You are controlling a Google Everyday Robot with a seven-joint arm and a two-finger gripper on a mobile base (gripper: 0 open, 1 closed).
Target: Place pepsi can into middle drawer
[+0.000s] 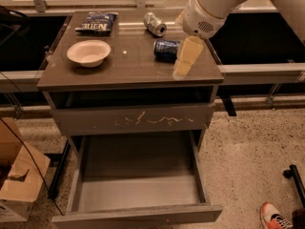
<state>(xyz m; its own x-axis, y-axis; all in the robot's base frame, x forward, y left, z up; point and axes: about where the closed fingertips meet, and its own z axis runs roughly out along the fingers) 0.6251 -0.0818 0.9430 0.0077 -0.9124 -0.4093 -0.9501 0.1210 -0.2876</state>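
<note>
The pepsi can (165, 49), dark blue with silver ends, lies on its side on the cabinet top (124, 73), right of centre. My gripper (182, 68), cream-coloured, hangs from the white arm (209, 8) just right of the can, slanting down to the left with its tip near the top's front edge. It holds nothing that I can see. The middle drawer (138, 180) is pulled out below, open, with a bare grey floor.
A white bowl (88, 52) sits on the left of the top. A blue chip bag (96, 22) and a silvery can (155, 24) lie at the back. The closed drawer front (133, 119) has white scratches. A cardboard box (19, 178) stands on the floor at left, a shoe (276, 217) at right.
</note>
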